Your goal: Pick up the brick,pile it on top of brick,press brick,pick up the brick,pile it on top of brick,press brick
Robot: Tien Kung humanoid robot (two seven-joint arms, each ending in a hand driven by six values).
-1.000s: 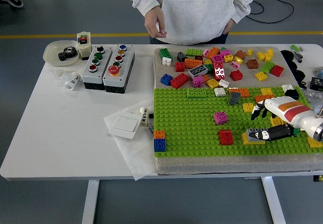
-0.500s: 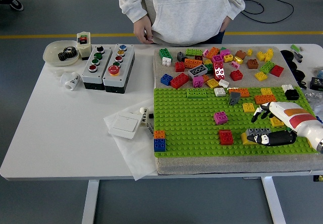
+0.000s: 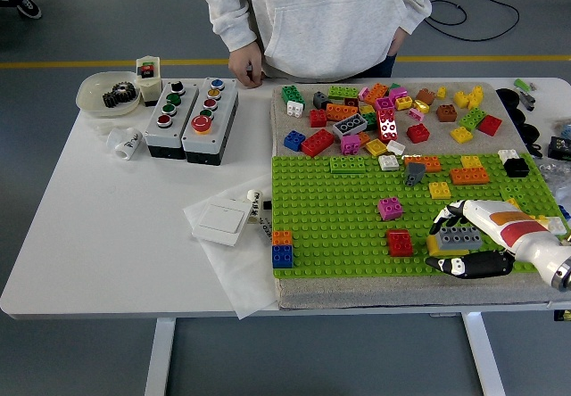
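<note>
A grey brick sits stacked on a yellow brick at the green baseplate's near right. My right hand arches around this stack. Its white fingers curve over the far side. The black thumb lies on the near side, a little apart from the stack. The hand looks open and holds nothing. A red brick and a magenta brick stand on the plate to the left of it. My left arm is out of view.
Several loose bricks lie on the mat behind the plate. A blue and orange stack stands at the plate's left edge. Two button boxes, a bowl of gears and a white switch sit to the left. A person's hand rests at the far edge.
My right hand has slid toward the near edge and a little left. Its thumb has come off the grey brick, which stays on the yellow one. The person has shifted left.
</note>
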